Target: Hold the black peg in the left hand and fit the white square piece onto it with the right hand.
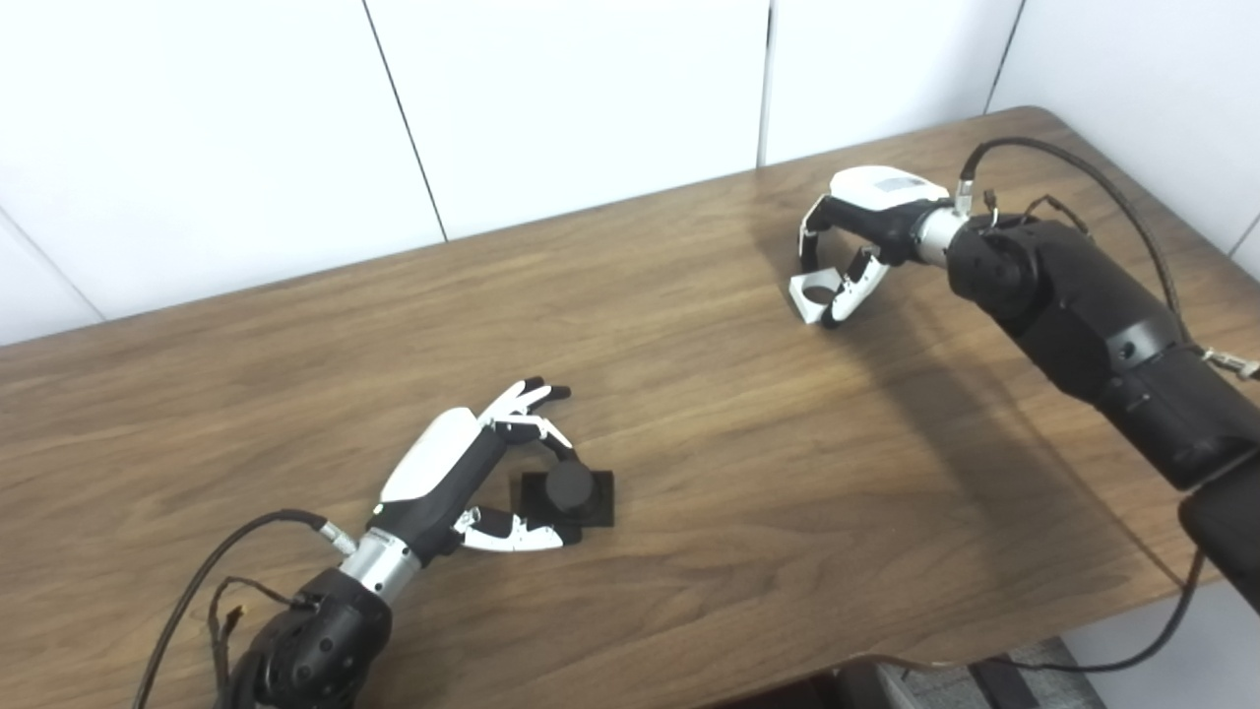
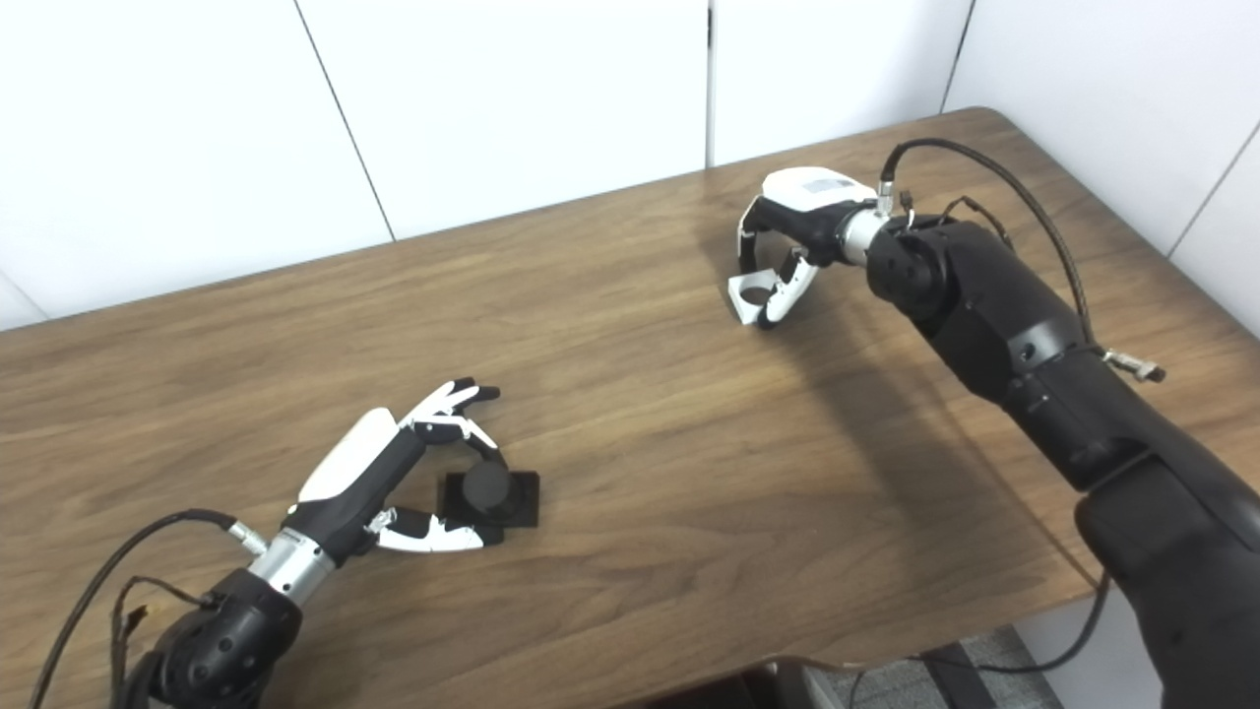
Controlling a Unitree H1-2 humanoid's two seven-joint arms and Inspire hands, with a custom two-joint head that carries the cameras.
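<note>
The black peg (image 1: pixel 569 489), a short cylinder on a square black base, rests on the wooden table (image 1: pixel 748 473) at front left. My left hand (image 1: pixel 463 473) is around it: a curled finger touches the cylinder from behind and the thumb (image 1: pixel 522 537) presses the base's near edge; the other fingers point away. The white square piece (image 1: pixel 812 295), with a round hole, is at back right, pinched between the fingers and thumb of my right hand (image 1: pixel 856 241), at or just above the tabletop.
White wall panels (image 1: pixel 551 108) stand right behind the table's far edge. The table's near edge and right corner (image 1: pixel 1132 601) run under my right forearm. Cables loop off both wrists.
</note>
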